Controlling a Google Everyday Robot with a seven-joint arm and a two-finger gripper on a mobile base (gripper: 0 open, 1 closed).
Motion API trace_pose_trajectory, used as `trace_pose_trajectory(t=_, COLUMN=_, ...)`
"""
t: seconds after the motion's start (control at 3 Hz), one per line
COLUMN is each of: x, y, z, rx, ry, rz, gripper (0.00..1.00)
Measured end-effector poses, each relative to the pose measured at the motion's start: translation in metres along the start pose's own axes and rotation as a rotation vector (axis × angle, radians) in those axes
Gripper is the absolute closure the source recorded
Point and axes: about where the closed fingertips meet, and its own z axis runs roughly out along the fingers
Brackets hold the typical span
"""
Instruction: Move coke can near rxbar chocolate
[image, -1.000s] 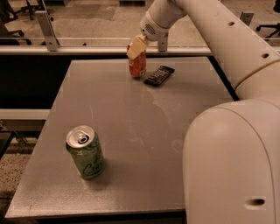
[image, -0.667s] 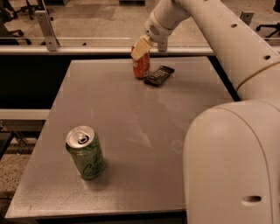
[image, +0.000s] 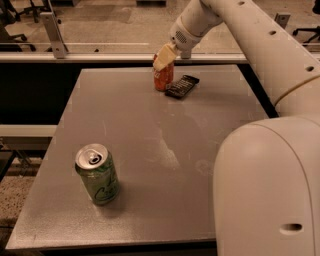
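Observation:
The coke can (image: 163, 79) is a small red-orange can standing upright at the far edge of the grey table (image: 150, 150). The rxbar chocolate (image: 181, 86) is a flat dark bar lying just to the can's right, almost touching it. My gripper (image: 164, 57) reaches down from the white arm onto the top of the can. A pale finger (image: 163, 58) covers the can's upper part, and the gripper is opening around the can. The can's top is hidden by the finger.
A green can with script lettering (image: 98, 174) stands upright near the table's front left. My white arm and body (image: 265, 165) fill the right side. A rail and glass partition (image: 100, 56) run behind the table's far edge.
The gripper and the coke can have moved a little to the right, bringing the can close beside the dark bar. The green can and the bar have not moved.

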Motion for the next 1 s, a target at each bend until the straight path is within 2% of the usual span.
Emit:
trace_pose_trajectory(t=0.33, x=0.0000, y=0.0025, z=0.0022, rx=-0.007, ry=-0.013, rz=-0.003, gripper=0.05)
trace_pose_trajectory(t=0.67, x=0.0002, y=0.0034, z=0.0046, rx=-0.010, ry=-0.012, rz=-0.003, gripper=0.00)
trace_pose_trajectory(t=1.0, x=0.0002, y=0.0034, z=0.0048, rx=-0.010, ry=-0.012, rz=-0.003, gripper=0.00)
